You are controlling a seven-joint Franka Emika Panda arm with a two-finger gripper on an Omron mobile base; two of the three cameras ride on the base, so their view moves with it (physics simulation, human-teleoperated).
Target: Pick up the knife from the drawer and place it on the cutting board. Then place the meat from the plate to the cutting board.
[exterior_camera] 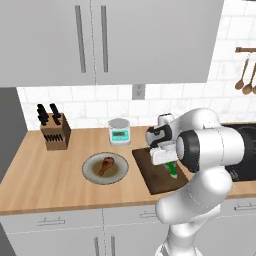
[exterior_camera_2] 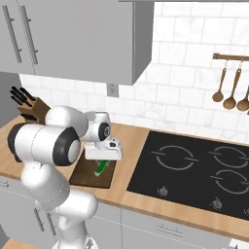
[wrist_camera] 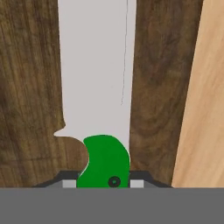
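tool (exterior_camera: 168, 166) clenched on knife (wrist_camera: 98, 87) handle | blade low over cutting board (exterior_camera: 152, 172), ready to set down | meat (exterior_camera: 105, 165) waits on plate (exterior_camera: 90, 172)

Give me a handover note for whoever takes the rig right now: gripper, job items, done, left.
Gripper: shut on the knife, gripping its green handle, blade lying along the cutting board.
Meat: on the plate, on the counter left of the board.
Done: knife is out of the drawer and over the board's right part.
Left: release the knife on the board, then move the meat from plate to board.
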